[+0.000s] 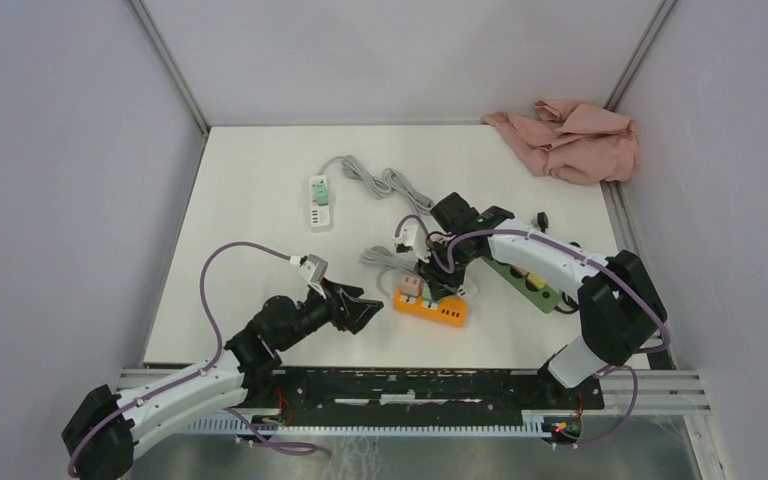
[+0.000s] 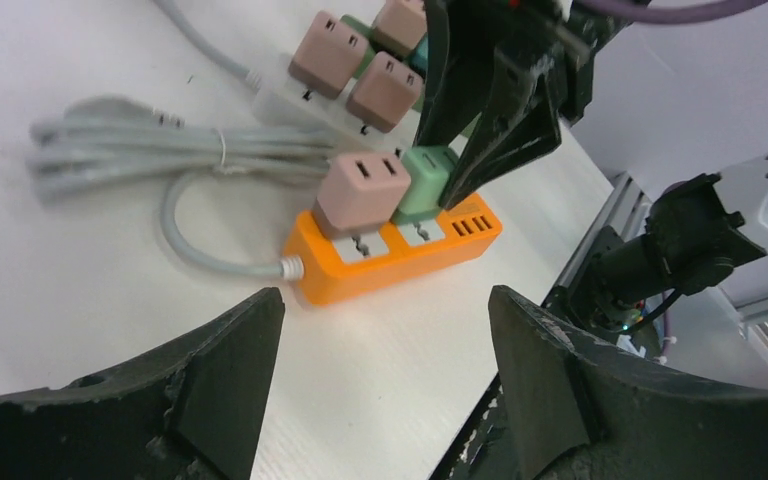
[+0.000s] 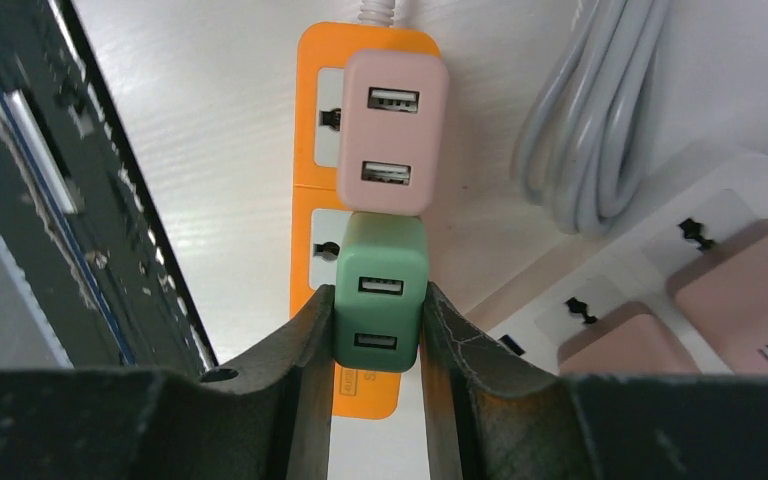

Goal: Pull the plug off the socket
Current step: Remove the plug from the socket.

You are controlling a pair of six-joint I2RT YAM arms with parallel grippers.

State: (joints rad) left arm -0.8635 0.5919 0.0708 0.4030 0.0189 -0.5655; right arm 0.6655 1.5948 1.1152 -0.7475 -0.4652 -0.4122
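A: Which step are we looking at?

B: The grasp is being made and the pull is not yet happening. The right gripper (image 3: 378, 335) is clamping its two fingers on the sides of the green plug (image 3: 381, 270). That plug is sitting in the orange power strip (image 2: 400, 262), right beside a pink plug (image 2: 362, 190) that is occupying the neighbouring socket

A: Is the green one coming out at all?

B: It is looking seated to me. In the left wrist view its base is lying against the strip's face, but the prongs are not showing, so I cannot say for sure

A: And what is the other arm doing?

B: The left gripper (image 2: 385, 300) is hovering near the cable end of the orange strip without touching it. Its jaws are standing wide apart with nothing between them

A: So what is the next move calling for?

B: I am thinking of a straight pull away from the strip's face, along the prongs, with a firm grip. The strip is looking light and is lying loose on the table (image 1: 260, 200), so it is likely going to rise with the plug unless the left gripper is pressing or pinching it down. The pink plug is sitting so close that any sideways tilt is risking a knock against it
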